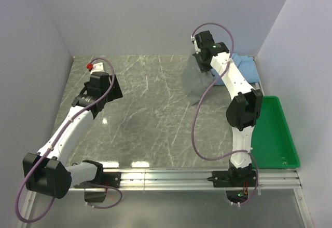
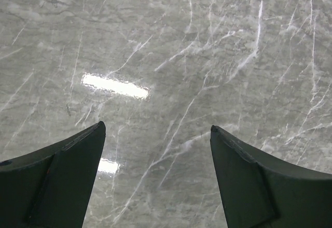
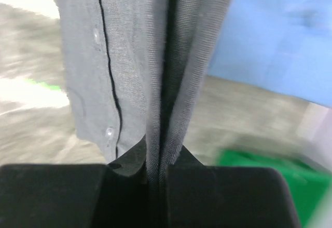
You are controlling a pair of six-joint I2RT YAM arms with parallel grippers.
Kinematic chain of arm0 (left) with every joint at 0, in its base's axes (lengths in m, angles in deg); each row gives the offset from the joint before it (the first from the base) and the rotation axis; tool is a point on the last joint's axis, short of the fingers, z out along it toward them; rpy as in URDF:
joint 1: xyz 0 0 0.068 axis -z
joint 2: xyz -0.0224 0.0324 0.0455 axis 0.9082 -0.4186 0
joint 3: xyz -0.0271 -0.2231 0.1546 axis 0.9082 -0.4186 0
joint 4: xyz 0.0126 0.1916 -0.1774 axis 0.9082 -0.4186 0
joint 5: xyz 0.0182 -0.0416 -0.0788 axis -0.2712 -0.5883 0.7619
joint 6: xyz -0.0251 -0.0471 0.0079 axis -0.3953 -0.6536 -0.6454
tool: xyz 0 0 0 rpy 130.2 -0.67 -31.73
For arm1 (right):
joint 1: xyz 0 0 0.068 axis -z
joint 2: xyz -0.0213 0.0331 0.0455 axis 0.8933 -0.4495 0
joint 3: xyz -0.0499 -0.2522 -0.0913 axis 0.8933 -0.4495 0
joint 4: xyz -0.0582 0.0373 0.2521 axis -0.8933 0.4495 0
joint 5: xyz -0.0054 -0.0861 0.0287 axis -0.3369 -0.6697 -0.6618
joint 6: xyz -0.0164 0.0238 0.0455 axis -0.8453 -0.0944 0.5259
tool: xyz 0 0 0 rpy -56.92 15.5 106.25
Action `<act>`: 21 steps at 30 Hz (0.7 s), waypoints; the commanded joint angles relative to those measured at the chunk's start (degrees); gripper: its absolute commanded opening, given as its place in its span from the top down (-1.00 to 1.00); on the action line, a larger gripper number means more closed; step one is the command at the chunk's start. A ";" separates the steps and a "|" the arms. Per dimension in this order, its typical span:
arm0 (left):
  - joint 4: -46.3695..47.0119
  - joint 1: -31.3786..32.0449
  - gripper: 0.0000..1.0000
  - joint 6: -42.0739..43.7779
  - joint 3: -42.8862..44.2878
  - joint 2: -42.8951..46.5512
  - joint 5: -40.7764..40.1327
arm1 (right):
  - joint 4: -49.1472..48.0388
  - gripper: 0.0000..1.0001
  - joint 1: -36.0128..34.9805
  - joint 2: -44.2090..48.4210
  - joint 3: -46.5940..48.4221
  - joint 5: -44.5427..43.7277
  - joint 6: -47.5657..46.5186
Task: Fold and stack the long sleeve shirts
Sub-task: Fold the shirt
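In the view from above, the right gripper (image 1: pixel 203 62) is at the upper right of the frame and holds up the grey shirt (image 1: pixel 197 85), which hangs down to the table (image 1: pixel 150 114). The light blue shirt (image 1: pixel 244 68) lies folded just behind it, and the green tray (image 1: pixel 275 134) is at the right edge. The left gripper (image 1: pixel 106 89) is well apart, at the upper left.

In the left wrist view its fingers (image 2: pixel 67 176) stand wide apart over bare marble, with nothing between them.

In the right wrist view the jaws are pressed together on a thin fold of grey cloth beside the buttons. I judge that such a small pinch could slip, or that the hanging shirt could land bunched and drag the blue one.
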 commanded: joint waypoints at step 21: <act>0.50 -3.10 -0.72 -2.28 -0.10 1.47 -2.19 | 0.37 0.96 -34.42 -19.33 -4.47 -49.67 3.47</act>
